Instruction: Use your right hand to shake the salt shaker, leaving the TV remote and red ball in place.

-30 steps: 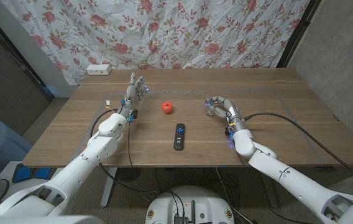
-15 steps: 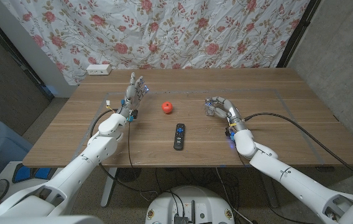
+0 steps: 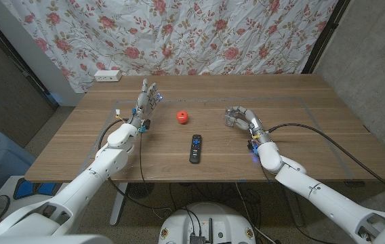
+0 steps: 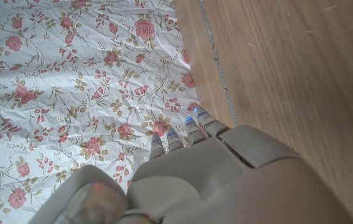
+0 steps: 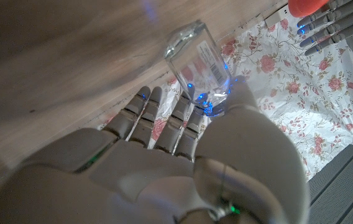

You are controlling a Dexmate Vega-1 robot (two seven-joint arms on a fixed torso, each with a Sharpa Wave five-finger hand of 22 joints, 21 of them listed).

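Observation:
A clear glass salt shaker (image 3: 230, 120) (image 5: 198, 57) sits in my right hand (image 3: 244, 119) (image 5: 183, 155) right of the table's middle; the thumb and fingers grip it, and it looks tilted and off the wood. The red ball (image 3: 182, 116) (image 5: 309, 5) lies to the left of that hand. The black TV remote (image 3: 195, 148) lies nearer the front edge, in the middle. My left hand (image 3: 147, 103) (image 4: 226, 174) stands upright at the left, fingers apart, holding nothing.
A white power strip (image 3: 108, 75) lies at the table's back left corner. A black cable (image 3: 314, 130) runs from my right arm across the right side of the table. A floral curtain (image 3: 199, 34) hangs behind the table.
My right hand with the shaker has shifted slightly to the right. The ball, the remote and my left hand have stayed where they were.

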